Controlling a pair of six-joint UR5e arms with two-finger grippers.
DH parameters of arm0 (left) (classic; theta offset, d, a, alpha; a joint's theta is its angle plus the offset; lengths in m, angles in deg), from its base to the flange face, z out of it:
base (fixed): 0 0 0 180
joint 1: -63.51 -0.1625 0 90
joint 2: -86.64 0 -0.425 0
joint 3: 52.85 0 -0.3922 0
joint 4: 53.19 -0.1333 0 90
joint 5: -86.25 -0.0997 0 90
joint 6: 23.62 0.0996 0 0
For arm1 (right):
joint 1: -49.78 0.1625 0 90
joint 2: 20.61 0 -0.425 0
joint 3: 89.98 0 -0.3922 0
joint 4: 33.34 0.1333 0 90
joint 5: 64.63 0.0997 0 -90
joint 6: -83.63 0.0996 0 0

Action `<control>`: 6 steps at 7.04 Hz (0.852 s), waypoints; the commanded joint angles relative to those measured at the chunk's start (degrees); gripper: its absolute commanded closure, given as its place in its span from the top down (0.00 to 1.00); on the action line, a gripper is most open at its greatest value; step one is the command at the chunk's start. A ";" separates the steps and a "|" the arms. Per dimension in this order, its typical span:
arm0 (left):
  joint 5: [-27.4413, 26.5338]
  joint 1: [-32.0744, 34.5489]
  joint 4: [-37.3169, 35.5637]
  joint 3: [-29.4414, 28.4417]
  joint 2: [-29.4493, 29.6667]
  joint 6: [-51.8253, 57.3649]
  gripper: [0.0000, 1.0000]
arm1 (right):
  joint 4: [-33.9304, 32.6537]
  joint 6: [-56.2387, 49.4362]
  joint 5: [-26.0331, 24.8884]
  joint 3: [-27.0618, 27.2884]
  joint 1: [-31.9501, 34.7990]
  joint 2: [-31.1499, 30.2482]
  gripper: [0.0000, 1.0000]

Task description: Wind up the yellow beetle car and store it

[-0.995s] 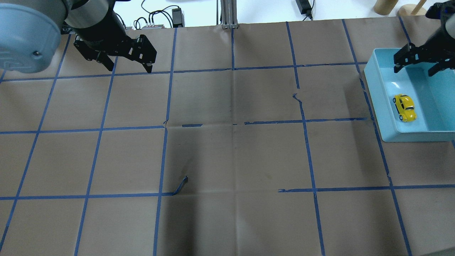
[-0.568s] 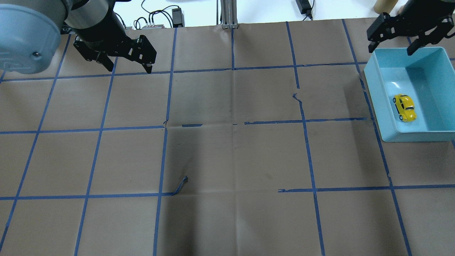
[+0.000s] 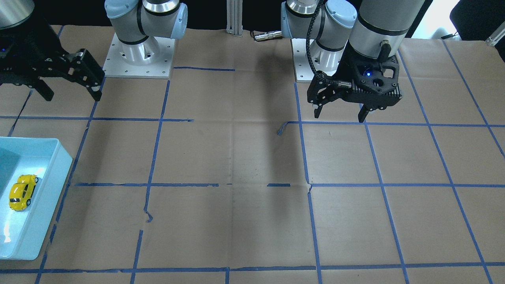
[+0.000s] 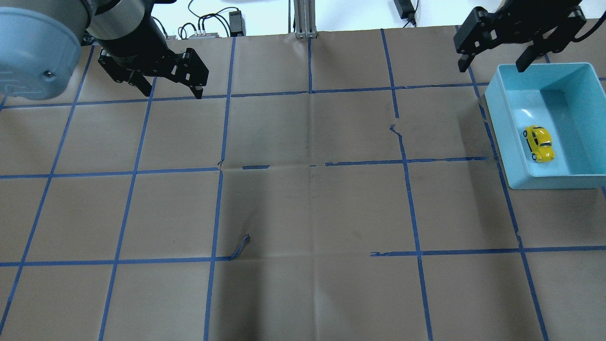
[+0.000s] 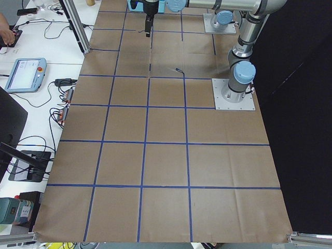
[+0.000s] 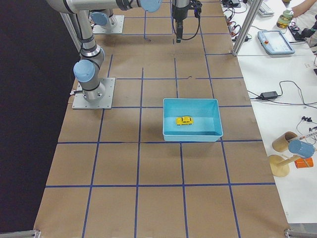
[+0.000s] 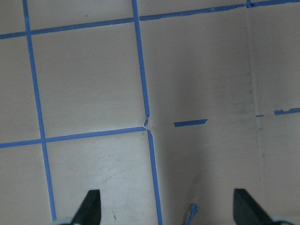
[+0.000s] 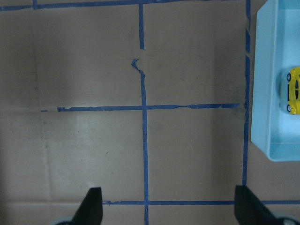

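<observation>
- Yellow beetle car (image 4: 539, 143) lies inside the light-blue bin (image 4: 499, 132) at the right edge of the counter (image 4: 312, 208), exactly where it lay a second ago.
- Your right gripper (image 4: 491, 64), jaws wide and empty, has pulled off the bin to just past its far-left corner.
- Your left gripper (image 4: 171, 92) hangs wide at far left, unmoved.
- Storing looks done; you seem to be retreating.

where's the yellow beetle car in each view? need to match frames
Front-facing: yellow beetle car lower left, inside the blue bin.
Overhead: car far right, mid-height.
Exterior left: not in it.
Exterior right: car near the centre.
Left wrist: not in it.
Right wrist: car at the right edge, partly cut off.
Shared landmark: the blue bin around it.
</observation>
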 commanded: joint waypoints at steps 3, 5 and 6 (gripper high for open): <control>0.03 -0.06 0.00 0.13 -0.10 0.09 0.99 | 1.11 0.11 0.60 4.93 3.16 -2.26 1.00; 0.03 0.03 0.00 0.21 -0.28 0.00 0.99 | 1.19 0.28 0.07 5.12 3.16 -1.83 1.00; -0.06 -0.06 0.00 0.21 -0.37 0.09 0.99 | 1.11 0.28 0.07 5.21 3.16 -1.65 1.00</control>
